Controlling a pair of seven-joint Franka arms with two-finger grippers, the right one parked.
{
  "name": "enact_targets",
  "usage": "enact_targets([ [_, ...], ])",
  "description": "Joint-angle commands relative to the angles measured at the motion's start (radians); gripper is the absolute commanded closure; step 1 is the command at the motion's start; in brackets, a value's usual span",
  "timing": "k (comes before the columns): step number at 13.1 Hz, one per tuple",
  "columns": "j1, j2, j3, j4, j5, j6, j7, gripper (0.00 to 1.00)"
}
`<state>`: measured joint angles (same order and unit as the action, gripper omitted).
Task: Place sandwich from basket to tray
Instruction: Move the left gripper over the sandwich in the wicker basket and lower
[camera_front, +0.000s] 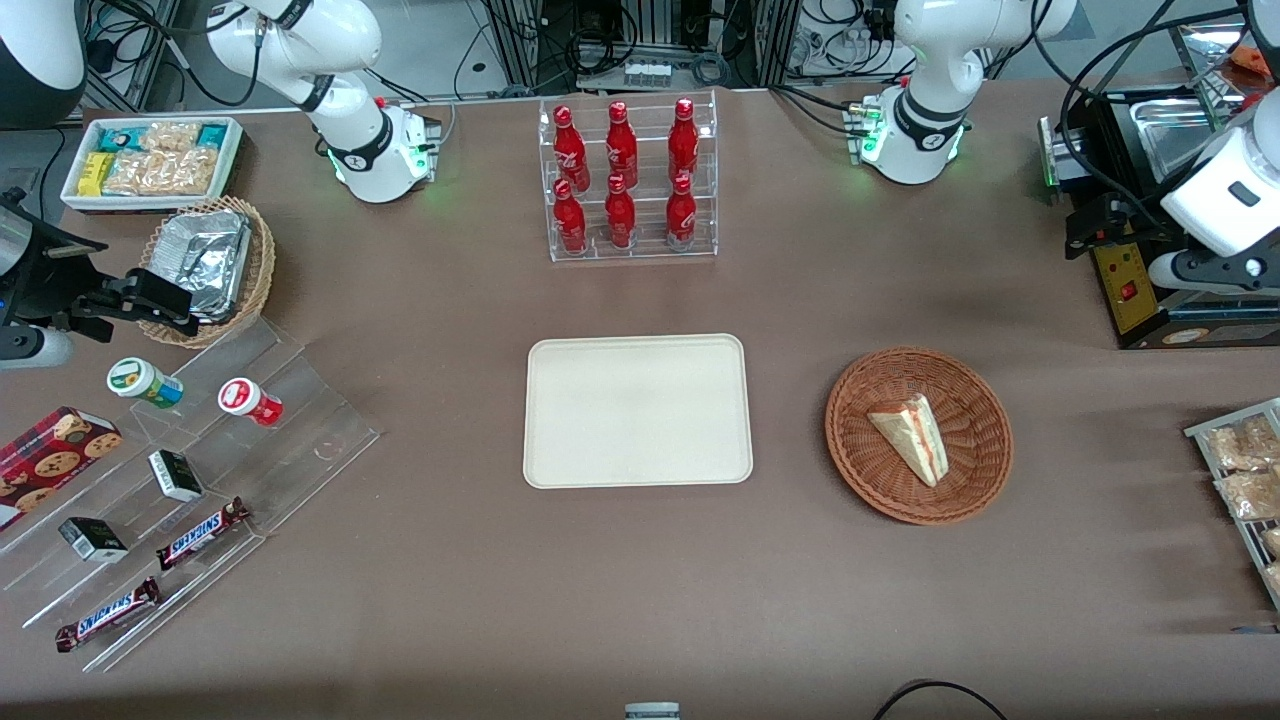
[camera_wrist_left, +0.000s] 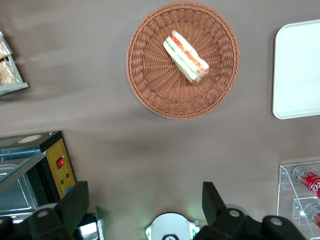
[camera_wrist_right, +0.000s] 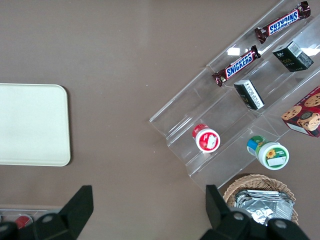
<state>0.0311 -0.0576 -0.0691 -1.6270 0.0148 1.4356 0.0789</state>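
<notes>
The sandwich (camera_front: 912, 436), a pale wedge with red and green filling, lies in the round reddish-brown wicker basket (camera_front: 860, 462). The cream tray (camera_front: 637, 410) lies flat and bare beside the basket, toward the parked arm's end. My left gripper (camera_front: 1088, 228) hangs high over the table by the black appliance, farther from the front camera than the basket and toward the working arm's end. It is open and empty. In the left wrist view the gripper (camera_wrist_left: 144, 202) stands well apart from the sandwich (camera_wrist_left: 185, 56), the basket (camera_wrist_left: 150, 85) and the tray (camera_wrist_left: 299, 70).
A clear rack of red bottles (camera_front: 630, 180) stands farther from the front camera than the tray. A black appliance with a yellow panel (camera_front: 1130, 285) sits by my gripper. A rack of bagged snacks (camera_front: 1245, 480) lies at the working arm's end. A stepped acrylic display (camera_front: 200, 480) holds snacks at the parked arm's end.
</notes>
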Motion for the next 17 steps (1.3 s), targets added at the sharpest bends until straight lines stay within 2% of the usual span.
enact_targets([
  [1, 0.003, 0.002, 0.000, 0.013, -0.004, 0.008, -0.007, 0.00],
  [4, -0.002, 0.053, -0.002, 0.015, 0.001, 0.029, -0.027, 0.00],
  [8, -0.019, 0.139, -0.003, -0.025, 0.001, 0.145, -0.270, 0.00],
  [12, -0.042, 0.157, -0.005, -0.247, -0.001, 0.472, -0.508, 0.00],
  [17, -0.121, 0.252, -0.005, -0.373, 0.001, 0.758, -0.779, 0.00],
])
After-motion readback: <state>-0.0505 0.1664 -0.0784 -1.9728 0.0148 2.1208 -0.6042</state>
